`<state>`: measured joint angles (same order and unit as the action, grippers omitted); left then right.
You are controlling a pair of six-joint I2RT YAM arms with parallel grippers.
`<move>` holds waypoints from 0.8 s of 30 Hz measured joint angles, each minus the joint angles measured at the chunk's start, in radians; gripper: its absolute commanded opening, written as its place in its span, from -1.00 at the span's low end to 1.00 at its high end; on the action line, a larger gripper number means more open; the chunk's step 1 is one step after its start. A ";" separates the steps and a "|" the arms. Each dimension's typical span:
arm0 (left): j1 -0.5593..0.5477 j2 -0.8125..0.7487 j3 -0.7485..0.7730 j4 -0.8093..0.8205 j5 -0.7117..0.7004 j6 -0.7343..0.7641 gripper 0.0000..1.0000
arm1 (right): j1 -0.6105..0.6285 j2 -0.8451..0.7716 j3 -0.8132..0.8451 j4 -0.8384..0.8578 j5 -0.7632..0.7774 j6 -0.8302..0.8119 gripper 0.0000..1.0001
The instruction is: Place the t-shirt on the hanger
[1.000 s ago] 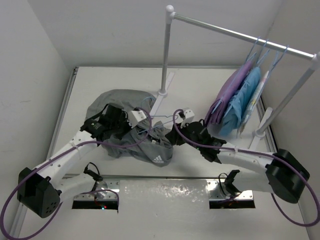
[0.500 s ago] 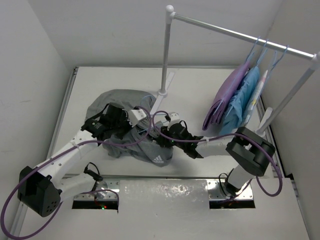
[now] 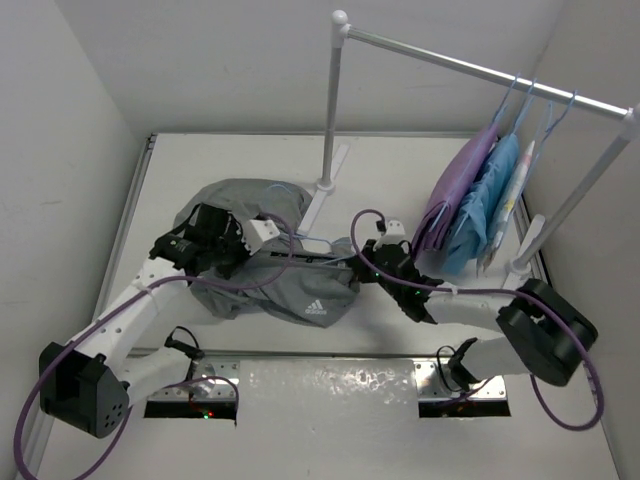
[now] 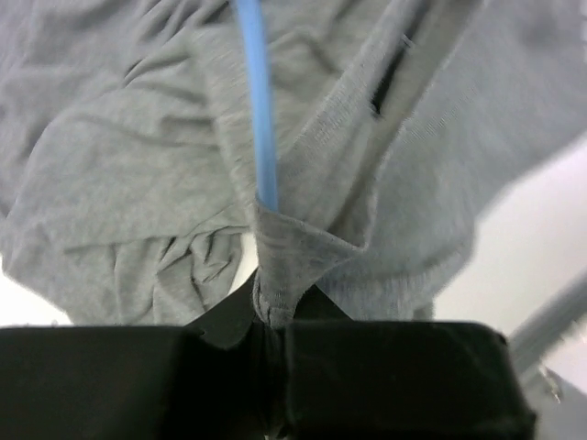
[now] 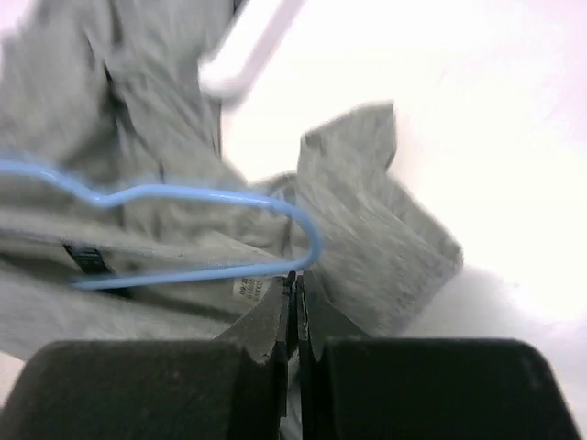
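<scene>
Two tools, both with fingers pressed together. My left tool [image 4: 273, 316] is clamped on a small fold of the t-shirt [image 4: 119, 156]. The blue wire of the hanger [image 4: 260, 110] rises straight up from behind that pinched fold. I cannot tell whether the wire itself is caught in the grip.

My right tool [image 5: 295, 286] has its tips meeting at the hanger's rounded corner, where the wire bends back over the grey cloth beside a small white label [image 5: 248, 291]. Whether wire or cloth sits between the tips, I cannot tell.

From above, the t-shirt lies bunched on the white surface [image 3: 220, 160] between my two arms, logo [image 3: 318, 306] facing up, near the foot of the rack [image 3: 331, 100]. A purple garment [image 3: 458, 185] and a light-blue garment [image 3: 497, 195] hang on the rack's rail, well apart from the shirt.
</scene>
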<state>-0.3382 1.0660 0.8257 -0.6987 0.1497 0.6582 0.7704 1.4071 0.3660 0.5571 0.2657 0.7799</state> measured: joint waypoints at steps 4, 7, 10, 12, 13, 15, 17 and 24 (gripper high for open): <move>0.000 -0.021 0.040 -0.074 0.084 0.098 -1.00 | -0.035 -0.117 0.020 -0.069 0.048 -0.045 -1.00; 0.000 -0.033 0.051 -0.095 0.117 0.158 -1.00 | -0.038 -0.173 0.026 -0.130 0.065 -0.069 -1.00; 0.000 -0.039 0.051 -0.120 0.139 0.197 -1.00 | -0.044 -0.198 0.035 -0.183 0.068 -0.092 -1.00; 0.000 -0.040 0.051 -0.125 0.139 0.217 -1.00 | -0.052 -0.210 0.036 -0.209 0.066 -0.101 -1.00; 0.000 -0.040 0.051 -0.127 0.137 0.227 -1.00 | -0.060 -0.217 0.036 -0.218 0.063 -0.103 -1.00; 0.000 -0.041 0.052 -0.135 0.133 0.246 -1.00 | -0.079 -0.230 0.036 -0.226 0.057 -0.108 -1.00; 0.000 -0.041 0.053 -0.147 0.132 0.264 -1.00 | -0.093 -0.245 0.037 -0.231 0.054 -0.121 -1.00; 0.001 -0.040 0.061 -0.159 0.134 0.288 -1.00 | -0.084 -0.248 0.106 -0.290 0.056 -0.246 -1.00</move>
<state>-0.3370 1.0256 0.8864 -0.8581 0.2840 0.9466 0.6861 1.1595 0.4717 0.2676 0.3222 0.5335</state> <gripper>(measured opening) 0.013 0.002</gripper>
